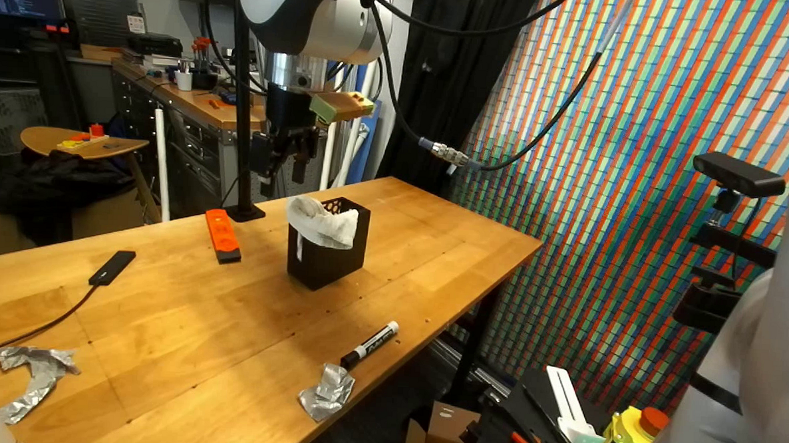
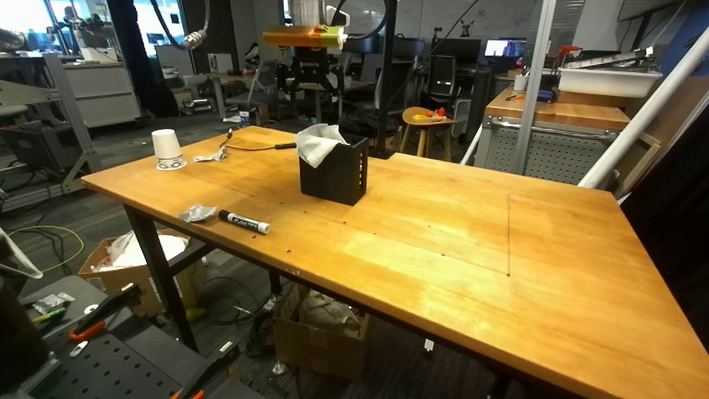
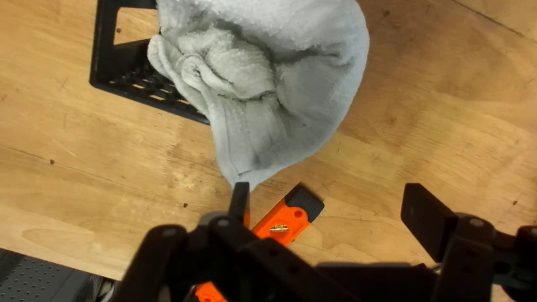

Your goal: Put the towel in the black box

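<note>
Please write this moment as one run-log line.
claw: open, holding nothing | towel: draped over black box, partly outside | black box: standing on table

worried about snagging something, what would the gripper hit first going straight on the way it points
Probably the towel: in the wrist view its pointed end lines up with one side of the open gripper. Depth is unclear; it may miss and reach the table.

No text is legible. The marker (image 1: 370,344) bears lettering too small to resolve. The monitor (image 1: 20,2) displays lines of text, likewise unreadable.
</note>
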You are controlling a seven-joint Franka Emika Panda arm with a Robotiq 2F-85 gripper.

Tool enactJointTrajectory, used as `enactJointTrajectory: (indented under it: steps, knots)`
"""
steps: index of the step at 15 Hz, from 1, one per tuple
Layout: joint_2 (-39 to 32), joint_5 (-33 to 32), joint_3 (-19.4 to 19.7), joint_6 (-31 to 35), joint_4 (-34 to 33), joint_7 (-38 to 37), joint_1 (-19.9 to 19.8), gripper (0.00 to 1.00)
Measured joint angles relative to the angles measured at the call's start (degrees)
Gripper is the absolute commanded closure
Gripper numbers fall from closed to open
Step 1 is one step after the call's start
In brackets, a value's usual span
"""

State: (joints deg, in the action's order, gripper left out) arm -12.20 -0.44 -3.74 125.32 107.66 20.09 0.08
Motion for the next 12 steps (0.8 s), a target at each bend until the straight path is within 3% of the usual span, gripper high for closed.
enactJointTrajectory:
  steps: [3,5,12]
  knots:
    - [-2.3,-3.2,0.1,2.4,-0.1,0.2,0.0,0.13]
    - [-3.8,-5.1,0.2,3.5,-0.2,0.2,0.0,0.37]
    - [-6.6,-7.2,0.4,4.7,-1.6,0.2,0.0,0.92]
